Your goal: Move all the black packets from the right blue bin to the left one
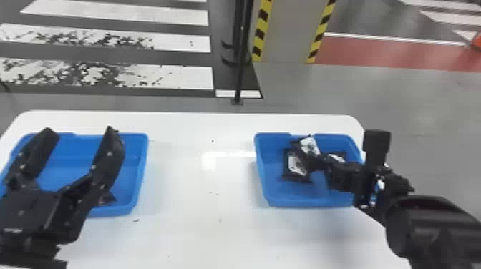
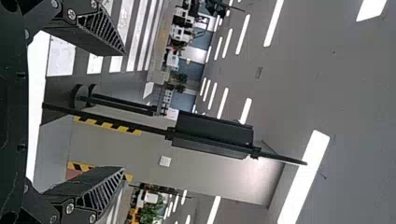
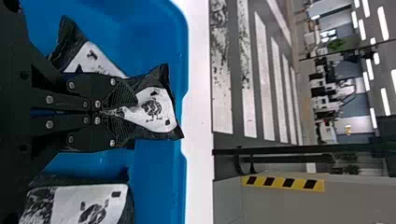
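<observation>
the white table (image 1: 193, 229) carries everything; on it, well apart, stand the right blue bin (image 1: 304, 203) and the left blue bin (image 1: 141, 171); over the left one hangs the left gripper (image 1: 80, 130), its fingers spread wide with nothing between them; the right gripper (image 3: 126, 112) is down at the right one, its fingers pinched together on the near end of the held packet (image 3: 158, 108), whose pale label and far end stick out past the tips; two more lie in that same bin, one packet (image 1: 296, 165) to the robot's left of the grip and another packet (image 3: 93, 205) to its right; smallest of all, a dark corner (image 1: 108, 197) pokes out in the left bin beside the left arm, perhaps a packet already delivered, though most of it is hidden

the step in hand looks to be picking one packet out of the right bin; next it wants lifting clear of the rim and its neighbours, then carrying across to the left bin; the left gripper would likely need to make room, or take the packet over; the hold is near one end, so it may swing or droop on the way
</observation>
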Tool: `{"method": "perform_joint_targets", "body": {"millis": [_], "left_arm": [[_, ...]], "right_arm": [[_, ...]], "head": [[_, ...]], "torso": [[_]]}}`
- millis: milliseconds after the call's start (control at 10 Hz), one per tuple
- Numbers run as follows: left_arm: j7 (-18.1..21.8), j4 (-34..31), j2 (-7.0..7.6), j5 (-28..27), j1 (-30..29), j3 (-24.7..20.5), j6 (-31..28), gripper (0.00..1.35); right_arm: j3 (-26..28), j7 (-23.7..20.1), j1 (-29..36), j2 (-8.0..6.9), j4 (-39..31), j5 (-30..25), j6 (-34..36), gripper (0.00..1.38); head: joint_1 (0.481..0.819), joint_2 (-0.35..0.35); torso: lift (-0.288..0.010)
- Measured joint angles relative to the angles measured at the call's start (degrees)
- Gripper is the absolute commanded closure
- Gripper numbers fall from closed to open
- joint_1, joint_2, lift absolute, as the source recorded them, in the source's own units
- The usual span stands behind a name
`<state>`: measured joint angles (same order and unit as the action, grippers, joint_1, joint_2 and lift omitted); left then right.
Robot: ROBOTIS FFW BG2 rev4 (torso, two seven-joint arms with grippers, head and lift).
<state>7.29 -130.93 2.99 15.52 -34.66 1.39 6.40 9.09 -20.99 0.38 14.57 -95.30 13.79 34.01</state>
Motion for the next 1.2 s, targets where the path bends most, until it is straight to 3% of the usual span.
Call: {"method": "perform_joint_targets", "body": {"millis": [200, 400, 800, 1200], "left_arm": [[0.0, 0.4, 0.0, -0.1, 0.2, 0.1, 0.8, 0.17], [0.0, 1.3, -0.07, -0.1, 0.5, 0.5, 2.2, 0.17], [0.0, 1.6, 0.38, 0.8, 1.7, 2.1, 0.4, 0.16], [0.4, 1.8, 0.73, 2.5, 2.1, 3.0, -2.5, 0.17]], "right_arm": [[0.0, -0.3, 2.4, -0.39, -4.8, 4.4, -3.1, 1.14], [-1.5, -3.6, 3.5, -0.52, -7.3, 11.1, -6.4, 1.14], [-17.3, -6.0, 3.1, 1.22, -8.5, 27.3, -12.1, 1.14], [-27.6, -6.1, 0.8, 2.41, -9.1, 32.3, -14.2, 1.14]], "head": [[0.695, -0.112], [0.695, -0.059], [0.695, 0.118], [0.695, 0.21]], "torso": [[-0.14], [-0.14], [-0.14], [-0.14]]}}
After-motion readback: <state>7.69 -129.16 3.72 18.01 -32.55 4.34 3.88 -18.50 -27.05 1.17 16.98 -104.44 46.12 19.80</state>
